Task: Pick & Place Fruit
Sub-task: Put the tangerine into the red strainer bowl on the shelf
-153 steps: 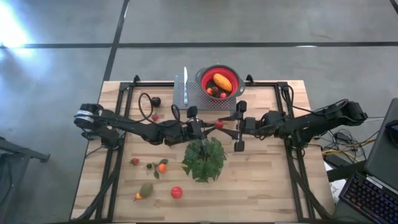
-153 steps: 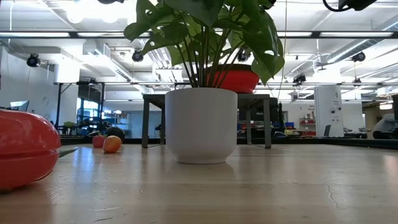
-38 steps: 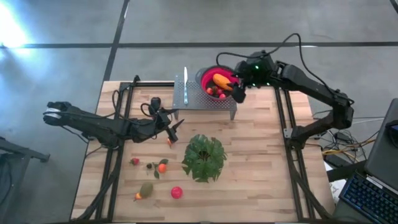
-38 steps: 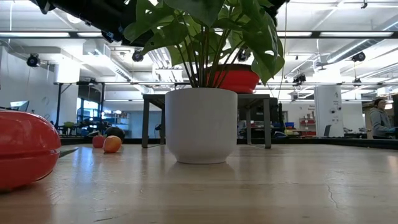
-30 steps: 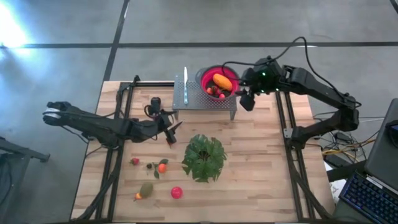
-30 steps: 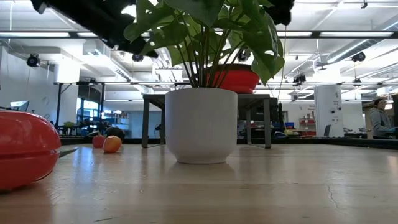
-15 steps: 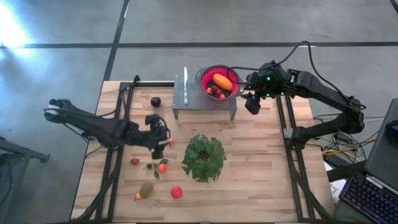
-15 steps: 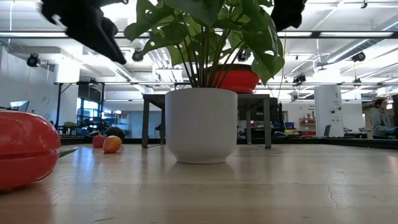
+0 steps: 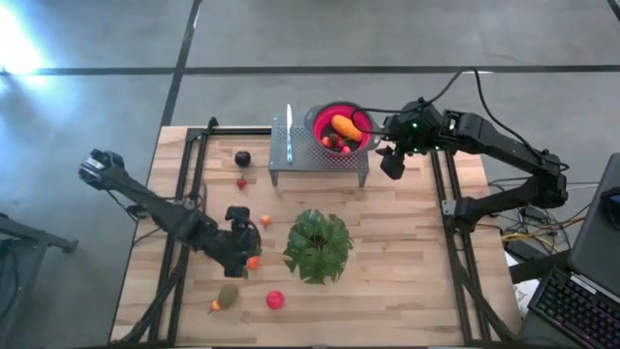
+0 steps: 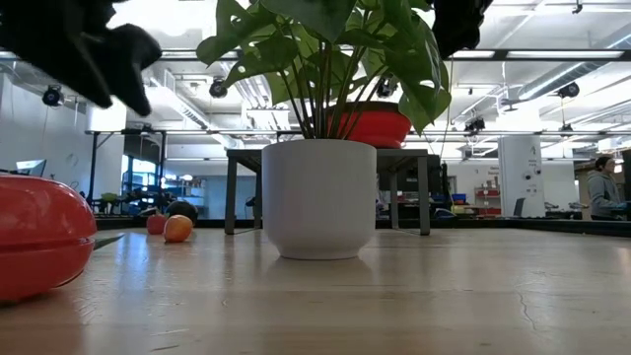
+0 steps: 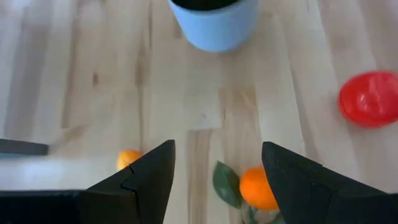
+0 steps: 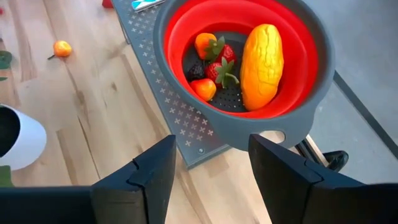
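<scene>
6 fruits are seen in 1 red colander (image 12: 186, 25). Left gripper (image 11: 214, 177) and right gripper (image 12: 211, 165) are both held open and empty.

The potted plant (image 9: 318, 246) stands mid-counter (image 9: 407, 271), its leaves blocking any straight pass across. On its right-arm side the boards lie bare, open for a claw. On its other side, loose fruit (image 9: 275, 301) dots the boards, with gaps between pieces. Behind the plant, the raised perforated rack (image 9: 320, 155) carrying the red colander (image 9: 315, 124) bars the back edge.
</scene>
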